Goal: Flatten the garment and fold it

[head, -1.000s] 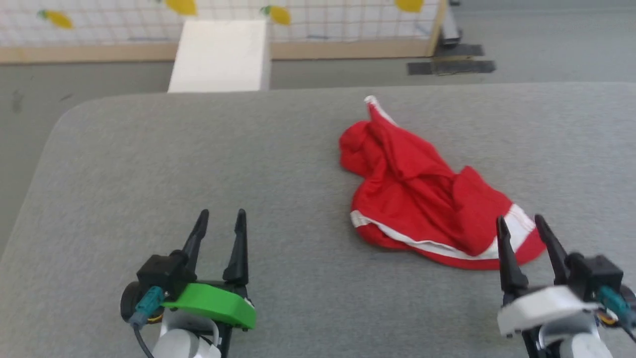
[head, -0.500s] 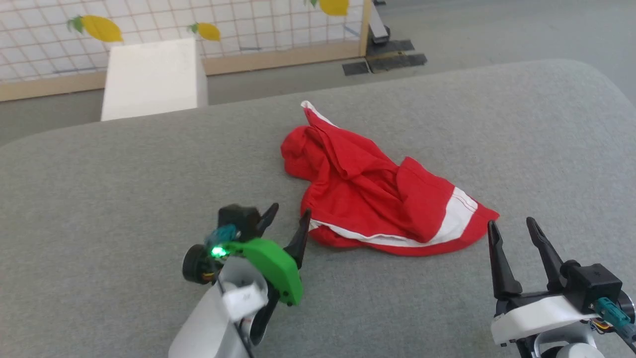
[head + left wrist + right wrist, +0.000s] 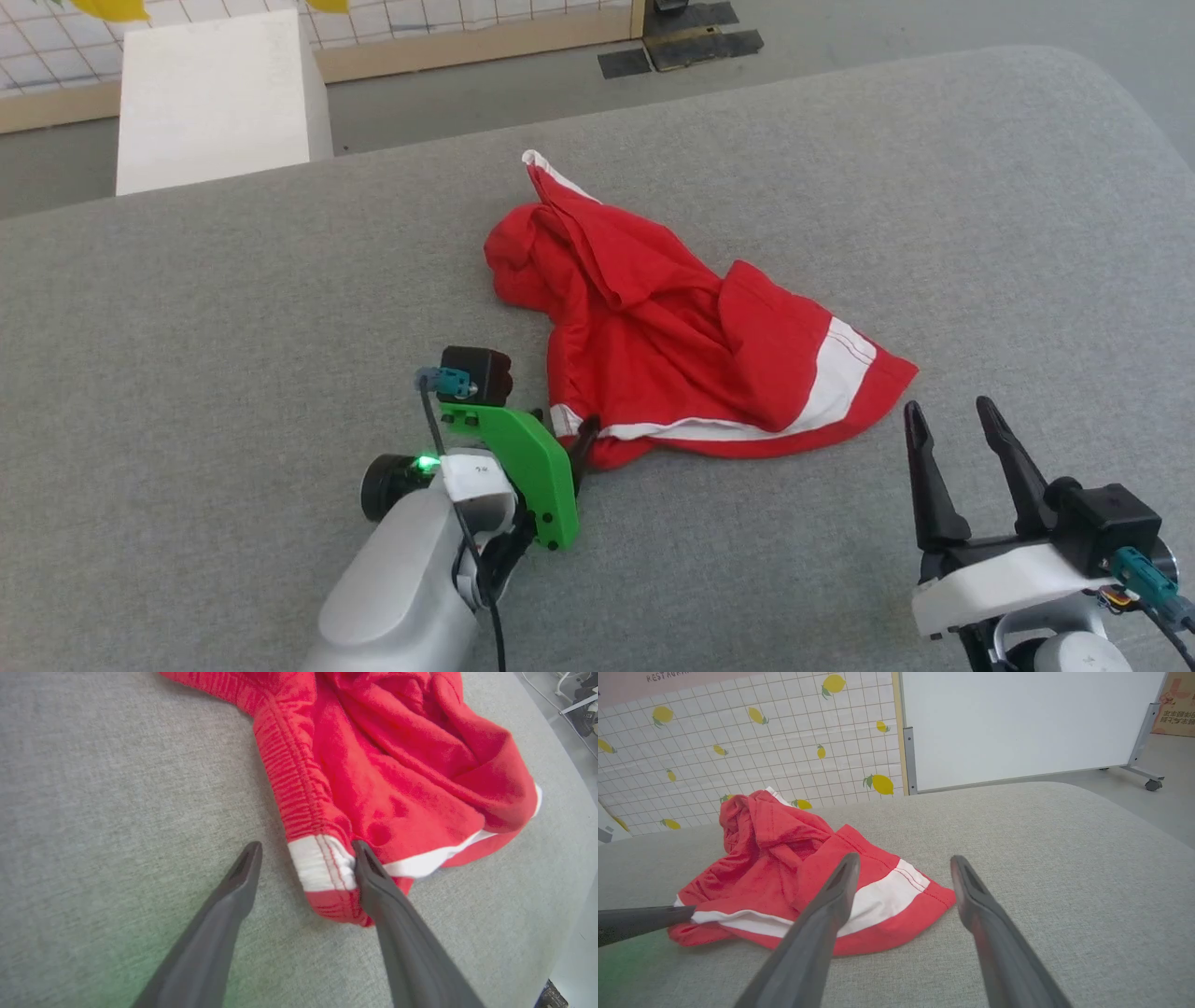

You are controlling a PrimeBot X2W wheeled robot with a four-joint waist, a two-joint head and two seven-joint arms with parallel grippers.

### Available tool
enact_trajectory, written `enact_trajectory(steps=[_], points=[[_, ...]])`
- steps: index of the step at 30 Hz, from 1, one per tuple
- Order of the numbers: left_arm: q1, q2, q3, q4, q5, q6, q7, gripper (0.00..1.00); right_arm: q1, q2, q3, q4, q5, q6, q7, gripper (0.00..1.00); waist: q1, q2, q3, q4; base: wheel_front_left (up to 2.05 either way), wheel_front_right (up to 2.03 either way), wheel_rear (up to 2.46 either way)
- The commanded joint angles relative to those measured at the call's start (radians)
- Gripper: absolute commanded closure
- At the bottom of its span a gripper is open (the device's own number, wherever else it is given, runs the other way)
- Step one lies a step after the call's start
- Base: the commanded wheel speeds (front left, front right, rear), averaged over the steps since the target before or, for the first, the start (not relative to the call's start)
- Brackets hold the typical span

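The garment (image 3: 672, 327) lies crumpled in the middle of the grey padded table (image 3: 233, 327), bright red with a white stripe and trim at its near hem. My left gripper (image 3: 565, 429) is open at the garment's near left corner. In the left wrist view the white-striped corner (image 3: 322, 868) sits between the spread fingers of that gripper (image 3: 306, 847), with the right finger (image 3: 373, 882) against the cloth. My right gripper (image 3: 948, 411) stands open just short of the garment's near right corner (image 3: 924, 896), holding nothing.
A white box (image 3: 219, 98) stands on the floor beyond the table's far edge. Behind it run a lemon-patterned tiled panel (image 3: 738, 742) and a whiteboard on wheels (image 3: 1017, 718). The table's rounded right edge (image 3: 1139, 121) is close by.
The head camera has turned, shifting the whole picture. My left gripper has travelled right and forward to the garment's near left corner. The right gripper has stayed open near the right corner.
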State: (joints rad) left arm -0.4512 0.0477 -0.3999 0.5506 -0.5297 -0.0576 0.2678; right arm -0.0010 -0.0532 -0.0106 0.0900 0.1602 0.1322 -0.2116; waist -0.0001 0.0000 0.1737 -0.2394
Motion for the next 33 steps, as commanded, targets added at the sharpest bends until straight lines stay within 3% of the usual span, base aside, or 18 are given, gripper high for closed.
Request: enact_trajectory(steps=[1,2,10,17,24,33], points=[[-0.014,0.003,-0.002,0.003,-0.004,0.004,0.008,0.68,-0.018,0.003,0.002,0.004,0.009,-0.002,-0.005,0.0,0.0001,0.0,0.002,0.0,0.0,0.0,0.0],[-0.012,0.004,-0.005,0.001,-0.005,0.004,0.013,1.0,-0.02,0.003,0.003,0.006,0.01,-0.002,-0.006,0.0,0.0001,0.0,0.002,0.002,0.0,0.0,0.0],[0.049,0.025,0.026,-0.052,0.003,0.065,-0.061,1.0,-0.02,0.003,-0.006,0.001,0.005,-0.002,0.003,0.0,0.0001,0.0,-0.023,0.041,0.0,0.0,0.0],[0.17,0.079,0.071,-0.143,-0.007,0.118,-0.098,1.0,-0.019,0.003,-0.027,-0.022,-0.028,-0.002,0.051,0.0,0.0001,0.0,-0.052,0.098,0.0,0.0,0.0],[0.283,0.121,0.106,-0.274,-0.025,0.167,-0.091,1.0,-0.102,0.003,0.029,0.062,-0.072,-0.002,0.339,0.0,0.0001,0.0,-0.031,0.162,0.0,0.0,0.0],[0.273,0.115,0.093,-0.317,-0.03,0.17,-0.079,1.0,-0.209,-0.02,0.136,0.169,-0.038,-0.002,0.624,0.0,0.0001,0.0,0.008,0.202,0.0,0.0,0.0]])
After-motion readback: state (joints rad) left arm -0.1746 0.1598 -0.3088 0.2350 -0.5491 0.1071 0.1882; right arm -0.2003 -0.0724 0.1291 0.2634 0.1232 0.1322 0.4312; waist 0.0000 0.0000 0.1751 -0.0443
